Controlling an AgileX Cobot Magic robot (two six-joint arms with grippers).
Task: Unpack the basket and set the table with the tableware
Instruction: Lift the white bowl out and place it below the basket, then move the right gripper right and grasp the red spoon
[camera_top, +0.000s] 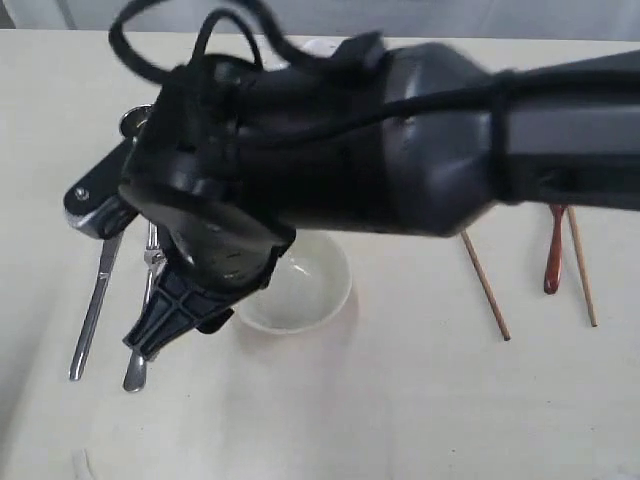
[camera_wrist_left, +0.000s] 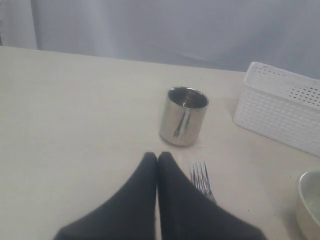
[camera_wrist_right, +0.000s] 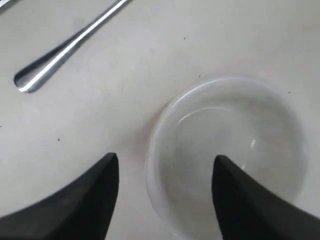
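The pale bowl (camera_top: 305, 285) stands on the cream table (camera_top: 400, 400). My right gripper (camera_wrist_right: 165, 159) is open over the bowl (camera_wrist_right: 235, 150), one finger outside the rim and one above the inside, gripping nothing. In the exterior view the right gripper (camera_top: 175, 310) reaches across to the left. A steel knife (camera_top: 92, 310) and fork (camera_top: 148, 290) lie left of the bowl. My left gripper (camera_wrist_left: 157, 156) is shut and empty, held above the table, well back from the steel cup (camera_wrist_left: 183, 116) and the fork (camera_wrist_left: 201, 177). The white basket (camera_wrist_left: 280, 107) stands further off.
Two wooden chopsticks (camera_top: 485, 285) (camera_top: 580, 265) and a dark red spoon (camera_top: 553, 250) lie on the right of the table. A steel utensil handle (camera_wrist_right: 65, 50) lies near the bowl. The right arm (camera_top: 420, 140) hides much of the far table.
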